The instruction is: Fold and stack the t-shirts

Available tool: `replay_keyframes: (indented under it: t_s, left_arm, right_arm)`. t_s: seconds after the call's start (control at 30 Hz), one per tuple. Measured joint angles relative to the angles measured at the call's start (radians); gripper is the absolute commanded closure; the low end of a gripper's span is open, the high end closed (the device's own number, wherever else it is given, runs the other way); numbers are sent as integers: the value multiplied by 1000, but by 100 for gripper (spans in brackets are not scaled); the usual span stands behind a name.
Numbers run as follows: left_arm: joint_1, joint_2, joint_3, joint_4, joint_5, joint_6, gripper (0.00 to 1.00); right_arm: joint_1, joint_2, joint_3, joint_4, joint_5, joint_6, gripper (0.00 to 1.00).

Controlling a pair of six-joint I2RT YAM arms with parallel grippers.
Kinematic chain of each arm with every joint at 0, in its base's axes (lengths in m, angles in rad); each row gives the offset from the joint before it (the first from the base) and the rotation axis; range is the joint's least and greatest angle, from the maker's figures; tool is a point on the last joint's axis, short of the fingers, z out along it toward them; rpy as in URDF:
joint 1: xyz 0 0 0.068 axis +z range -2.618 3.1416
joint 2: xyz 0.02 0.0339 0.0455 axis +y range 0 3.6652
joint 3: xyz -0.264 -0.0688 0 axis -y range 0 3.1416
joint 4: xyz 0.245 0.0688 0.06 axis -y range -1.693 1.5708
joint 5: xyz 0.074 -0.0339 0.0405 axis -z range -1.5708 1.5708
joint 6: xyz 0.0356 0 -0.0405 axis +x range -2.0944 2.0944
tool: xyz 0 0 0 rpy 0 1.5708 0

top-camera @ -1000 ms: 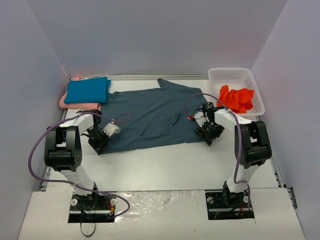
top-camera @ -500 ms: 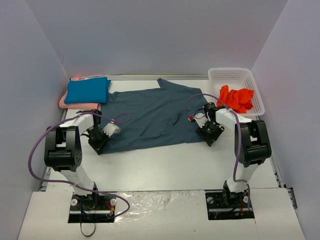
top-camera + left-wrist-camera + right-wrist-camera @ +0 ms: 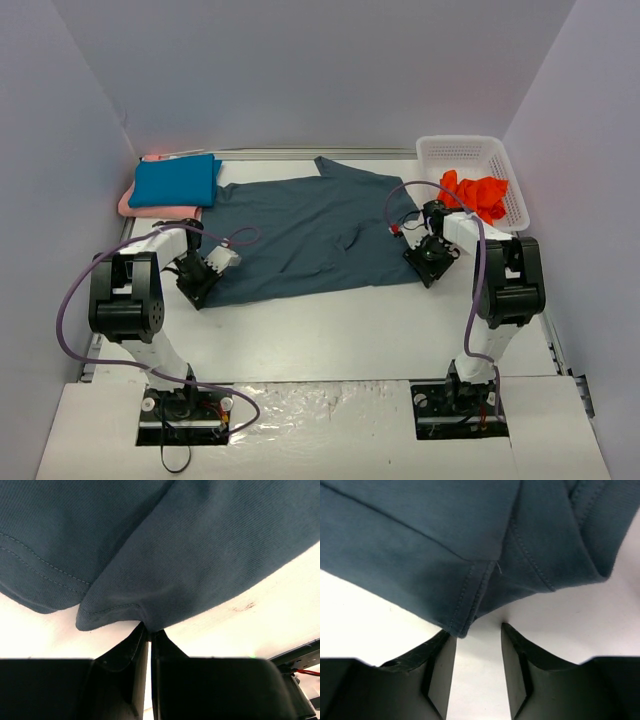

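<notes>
arms: left arm (image 3: 125,292) and right arm (image 3: 510,285) white with big black joints | cables (image 3: 60,325): purple, long loops | bases (image 3: 185,418): black, small red bits | left tool (image 3: 149,630), right tool (image 3: 477,647): black, flat fingers

Left gripper (image 3: 149,630): fingers pressed almost together, pinching the hem fold of the slate t-shirt (image 3: 200,555) (stitch line visible). White table (image 3: 280,605) beneath.
</notes>
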Motion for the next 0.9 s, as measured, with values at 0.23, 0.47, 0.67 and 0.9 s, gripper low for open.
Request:
replay_keyframes:
  t_s: [0.23, 0.47, 0.67, 0.9]
  left_arm:
    - [0, 0, 0, 0, 0, 0, 98]
    - [0, 0, 0, 0, 1, 0, 98]
    - [0, 0, 0, 0, 1, 0, 97]
    - [0, 0, 0, 0, 2, 0, 98]
  right_arm:
    - [-11, 3, 6, 0, -16, -18, 65]
    - [-13, 0, 6, 1, -43, -42, 64]
    - [-17, -5, 6, 4, -84, -60, 64]
    - [-24, -6, 6, 6, -117, -78, 72]
